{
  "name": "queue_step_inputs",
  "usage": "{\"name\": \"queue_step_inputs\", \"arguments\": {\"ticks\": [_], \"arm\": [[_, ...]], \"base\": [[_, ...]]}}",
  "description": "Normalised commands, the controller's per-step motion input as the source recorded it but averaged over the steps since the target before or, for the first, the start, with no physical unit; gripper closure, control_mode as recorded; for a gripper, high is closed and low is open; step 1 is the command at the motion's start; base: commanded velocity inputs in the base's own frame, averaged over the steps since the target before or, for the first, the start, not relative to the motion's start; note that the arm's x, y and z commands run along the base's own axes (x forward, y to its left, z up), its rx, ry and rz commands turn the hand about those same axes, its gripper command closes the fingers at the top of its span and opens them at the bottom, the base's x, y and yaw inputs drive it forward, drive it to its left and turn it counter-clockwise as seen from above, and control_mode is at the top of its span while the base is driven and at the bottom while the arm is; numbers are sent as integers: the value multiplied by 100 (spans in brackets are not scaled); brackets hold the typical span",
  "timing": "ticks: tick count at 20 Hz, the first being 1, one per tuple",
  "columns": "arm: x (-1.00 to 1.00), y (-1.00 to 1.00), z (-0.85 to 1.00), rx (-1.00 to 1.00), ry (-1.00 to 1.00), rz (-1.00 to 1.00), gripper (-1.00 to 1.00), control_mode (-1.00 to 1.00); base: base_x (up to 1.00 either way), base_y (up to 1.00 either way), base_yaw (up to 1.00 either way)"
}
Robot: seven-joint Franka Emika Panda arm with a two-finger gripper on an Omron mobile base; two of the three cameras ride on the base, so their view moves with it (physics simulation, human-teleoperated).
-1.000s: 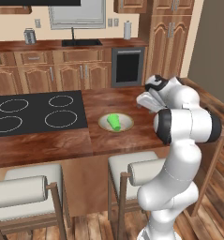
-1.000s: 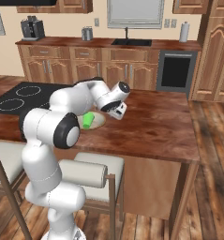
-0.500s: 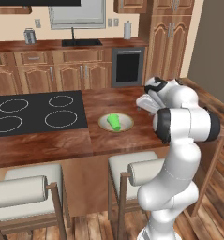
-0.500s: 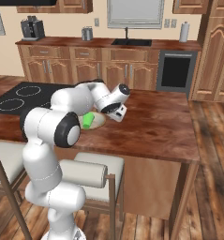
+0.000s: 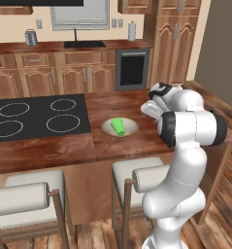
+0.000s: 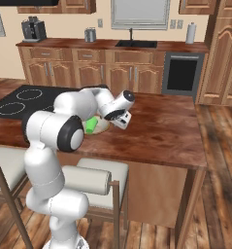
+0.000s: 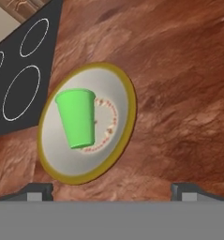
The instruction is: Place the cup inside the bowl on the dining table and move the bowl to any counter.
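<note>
The bright green cup point(image 7: 77, 117) lies on its side inside the shallow beige bowl point(image 7: 126, 92), its mouth towards the back wall counter. The bowl point(image 5: 132, 127) rests on the reddish-brown dining table point(image 5: 117, 104), just right of the cooktop, with the cup point(image 5: 118, 126) in it. My gripper point(image 5: 147, 109) hovers above the table to the right of the bowl, apart from it. Its two fingertips point(image 7: 37, 191) stand wide apart, open and holding nothing. From the right side, the cup point(image 6: 91, 125) and bowl point(image 6: 103, 127) peek out behind the hand point(image 6: 121, 116).
The black four-ring cooktop point(image 5: 35, 114) fills the table's left part. Two white-cushioned stools point(image 5: 137, 176) point(image 5: 25, 200) stand at the near edge. The wall counter point(image 5: 44, 47) with sink point(image 5: 84, 44), grey canisters point(image 5: 30, 36) and oven point(image 5: 132, 70) runs along the back.
</note>
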Motion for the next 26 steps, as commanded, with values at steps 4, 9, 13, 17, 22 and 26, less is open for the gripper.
{"name": "queue_step_inputs", "arguments": {"ticks": [4,9,13,17,22,26], "arm": [[3,0,-7,0,0,0,-100,-100],[0,0,-8,0,0,0,-100,-100],[0,1,-21,0,2,0,-100,-100],[0,0,-16,0,3,0,-100,-100],[9,7,-3,0,6,0,-100,-100],[19,11,0,0,6,0,-100,-100]], "base": [[0,0,0],[0,0,0],[0,0,0],[0,0,0],[0,0,0],[0,0,0]]}}
